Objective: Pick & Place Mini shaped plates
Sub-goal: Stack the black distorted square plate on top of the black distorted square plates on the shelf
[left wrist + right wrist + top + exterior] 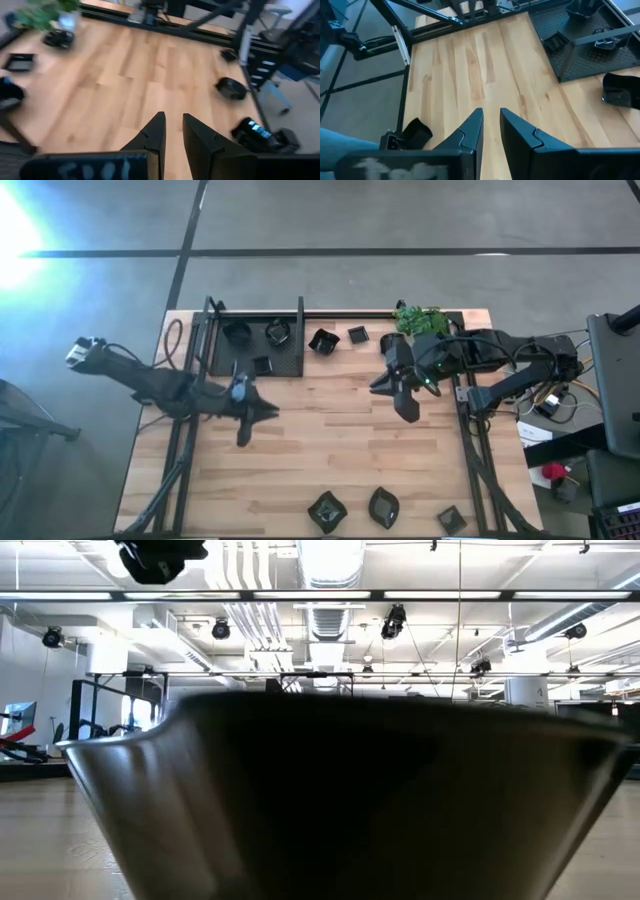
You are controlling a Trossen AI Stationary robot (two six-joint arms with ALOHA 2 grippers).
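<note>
Filling the low view, one glossy black dish (340, 800) sits right against the lens at table height; its shape cannot be told from so close.

Table (330, 450): pale wood planks, framed by dark rails, carrying all items below.

Tray (255, 340): large flat black rectangle with a raised rail, at the far left of the table. It holds three mini shaped plates: one rounded (237, 332), one beside it (278, 332), one small square (262, 365).

Left arm: reaches in from the left. Left gripper (245, 425) hangs over bare wood just in front of the tray; jaws slightly apart, a narrow gap between the fingers (156, 137), pinching nothing. The nearest dishes, those in the tray, lie near but apart from it.

Right arm: reaches in from the right. Right gripper (405, 405) is over bare wood near the table's middle right; jaws slightly apart, fingers (472, 130) holding nothing. No dish lies between or touching them.

Plant (420, 320): small, green, leafy, at the far edge beside the right arm.

Loose plates, far edge: one folded-looking dish (322, 340) and one small square (357, 334), between tray and plant, well apart from both sets of jaws.

Loose plates, near edge: three in a row, (326, 510), (383, 507) and (451, 520), well apart from both grippers.
</note>
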